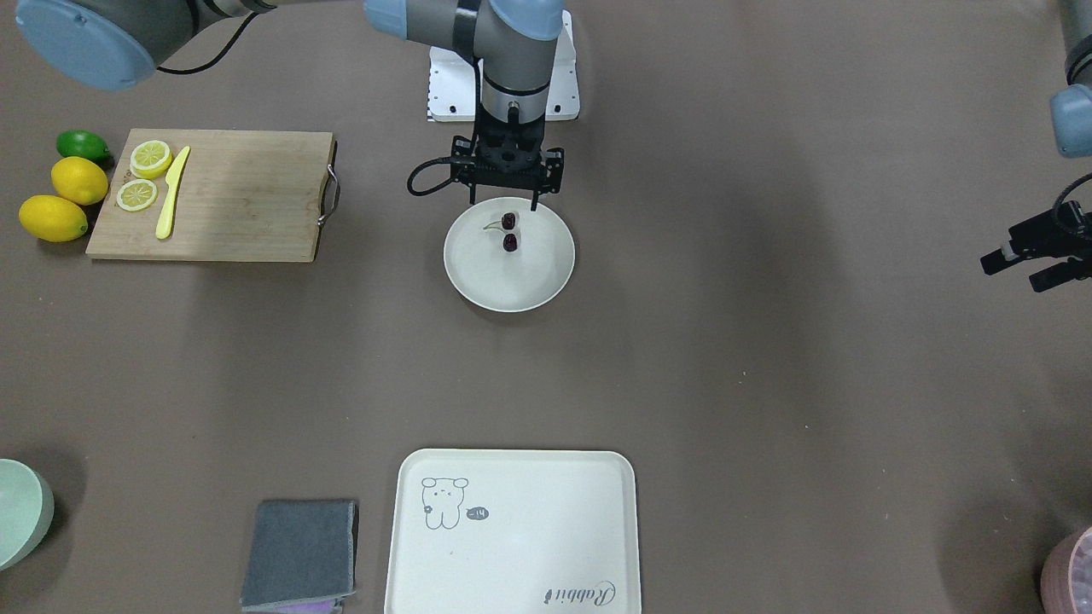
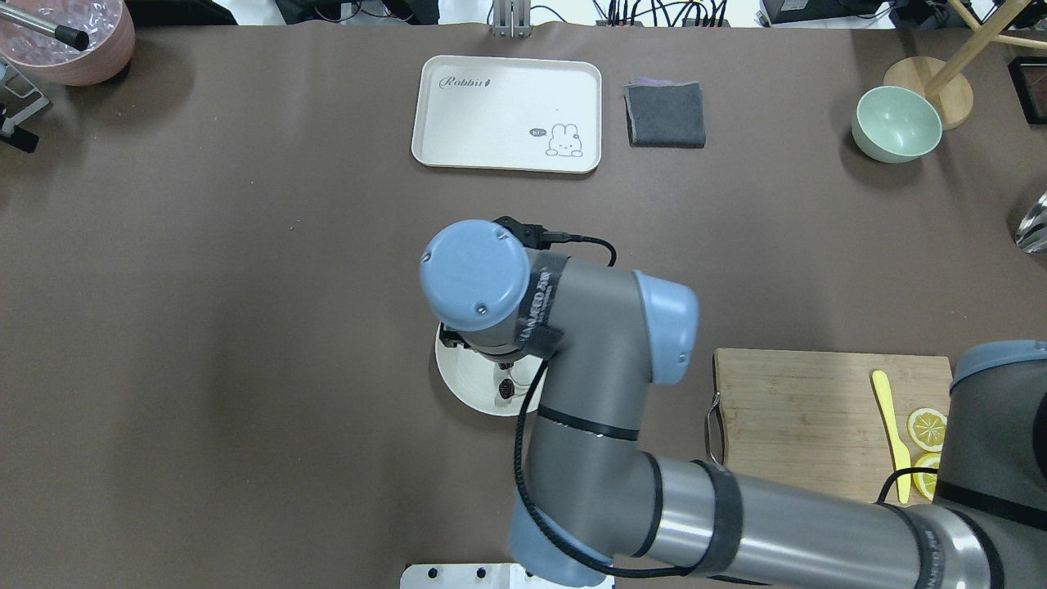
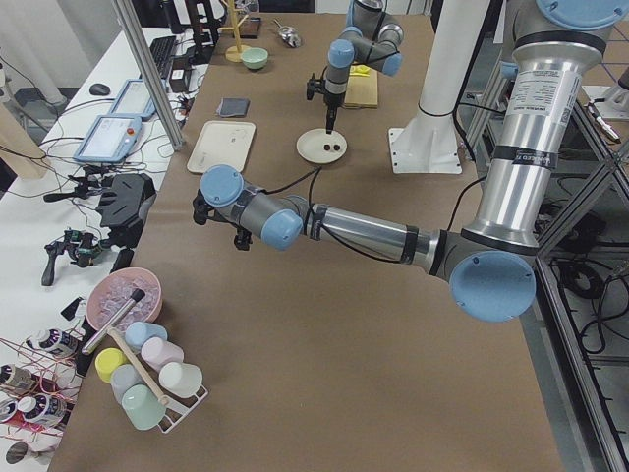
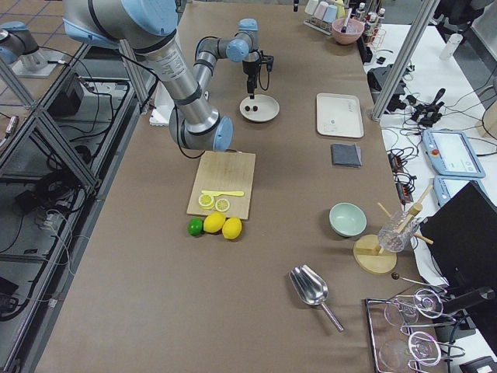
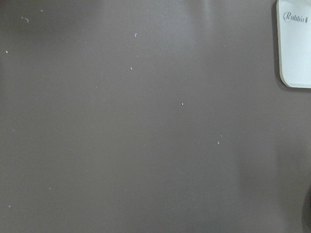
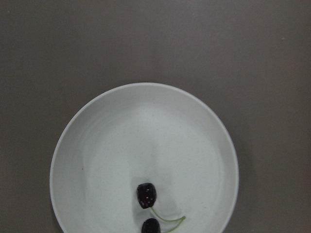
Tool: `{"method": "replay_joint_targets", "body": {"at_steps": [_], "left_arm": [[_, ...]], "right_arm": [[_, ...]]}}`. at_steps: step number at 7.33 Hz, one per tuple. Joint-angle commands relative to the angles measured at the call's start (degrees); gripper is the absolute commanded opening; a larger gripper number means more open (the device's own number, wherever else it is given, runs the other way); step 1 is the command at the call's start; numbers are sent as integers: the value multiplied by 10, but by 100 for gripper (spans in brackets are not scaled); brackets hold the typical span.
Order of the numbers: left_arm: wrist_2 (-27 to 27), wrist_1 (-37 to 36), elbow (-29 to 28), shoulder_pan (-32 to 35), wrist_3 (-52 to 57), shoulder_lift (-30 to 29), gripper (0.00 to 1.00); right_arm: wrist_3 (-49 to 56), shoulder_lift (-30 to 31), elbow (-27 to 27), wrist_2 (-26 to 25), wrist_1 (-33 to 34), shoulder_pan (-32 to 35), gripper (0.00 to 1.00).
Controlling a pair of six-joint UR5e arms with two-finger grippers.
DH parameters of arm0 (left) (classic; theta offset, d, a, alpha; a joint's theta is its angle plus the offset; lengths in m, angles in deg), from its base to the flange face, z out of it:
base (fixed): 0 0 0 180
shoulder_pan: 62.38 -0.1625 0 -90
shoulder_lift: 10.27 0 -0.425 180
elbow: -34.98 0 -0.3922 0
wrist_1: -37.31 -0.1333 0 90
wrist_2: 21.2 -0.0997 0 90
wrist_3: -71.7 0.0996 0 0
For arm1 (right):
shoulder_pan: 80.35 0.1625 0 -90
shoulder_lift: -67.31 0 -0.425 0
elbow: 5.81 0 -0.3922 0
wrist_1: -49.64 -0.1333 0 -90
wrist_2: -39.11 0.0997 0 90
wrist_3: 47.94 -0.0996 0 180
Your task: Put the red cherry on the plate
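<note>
The red cherry (image 1: 509,232), two tiny dark fruits joined by thin green stems, lies on the round cream-white plate (image 1: 537,277) near the rim closest to the robot's base. The right wrist view shows the cherry (image 6: 146,195) low on the plate (image 6: 97,145). My right gripper (image 1: 503,205) hangs open well above that rim, its fingers spread either side of the cherry and not touching it. Far off at the table's side, my left gripper (image 1: 1011,275) is open and empty over bare table.
A wooden cutting board (image 1: 230,205) holds lemon slices (image 1: 143,175) and a yellow knife (image 1: 171,192), with lemons (image 1: 66,198) and a lime (image 1: 83,145) beside it. A rabbit-drawing tray (image 1: 529,546), grey cloth (image 1: 300,554), mint bowl (image 1: 21,512) and pink container (image 1: 1071,571) line the far edge.
</note>
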Motion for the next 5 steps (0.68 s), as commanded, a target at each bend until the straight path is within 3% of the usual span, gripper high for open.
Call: {"method": "replay_joint_targets", "body": {"at_steps": [1,2,3,5], "left_arm": [[6,-1,-12,2,18,5,98],[6,-3,-13,2,29,6,98],[7,-2,-5,3,38,6,98],[6,-2,23,-8,56,10,98]], "right_arm": [[106,95,-142,113,39,136,100],[201,149,-168,185,43,233,100],[315,217,-187,224,43,315,100],[495,324,-184,253,54,438,100]]}}
